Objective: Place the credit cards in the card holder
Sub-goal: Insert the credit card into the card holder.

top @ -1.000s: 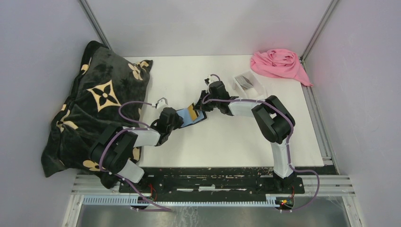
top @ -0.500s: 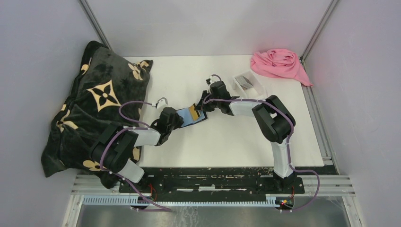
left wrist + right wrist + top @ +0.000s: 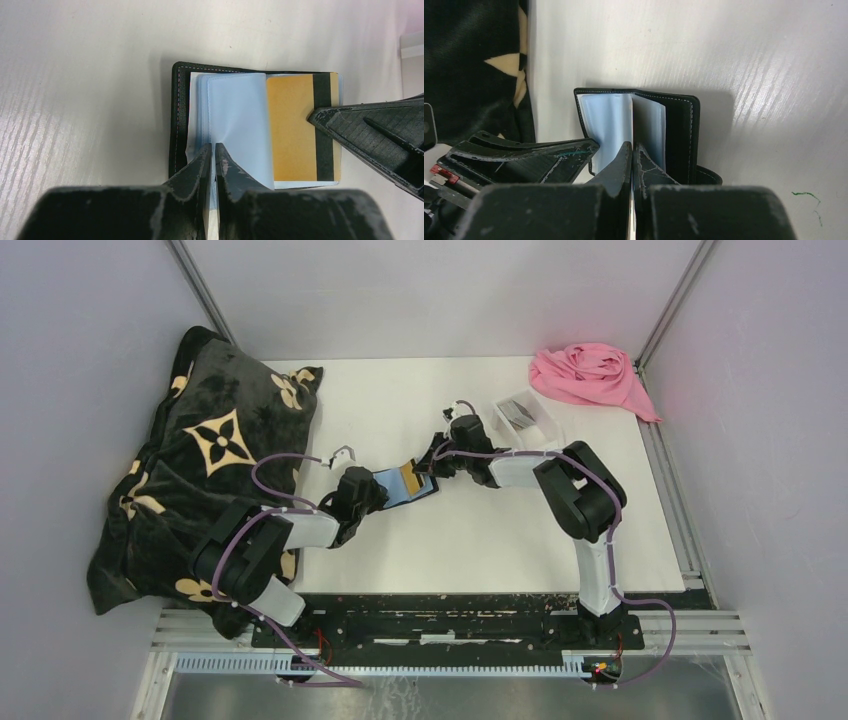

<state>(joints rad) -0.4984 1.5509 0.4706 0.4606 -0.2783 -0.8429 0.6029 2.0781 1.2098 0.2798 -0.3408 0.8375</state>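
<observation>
Your white table [image 3: 480,540] carries a black patterned pillow [image 3: 200,460] along its left side. Near the table's middle, between your two arms, the card holder [image 3: 178,115] lies open with its blue-grey sleeves facing up. Your left gripper [image 3: 213,148] pinches one sleeve at its edge and holds it raised. Your right gripper [image 3: 631,148] has its fingers pressed together on the striped end of the tan card [image 3: 290,125], whose other end meets that raised sleeve.

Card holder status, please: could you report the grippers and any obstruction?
Left gripper pinching card holder sleeve. Right gripper shut, tip on gold card. Holder open, nothing blocking.
</observation>
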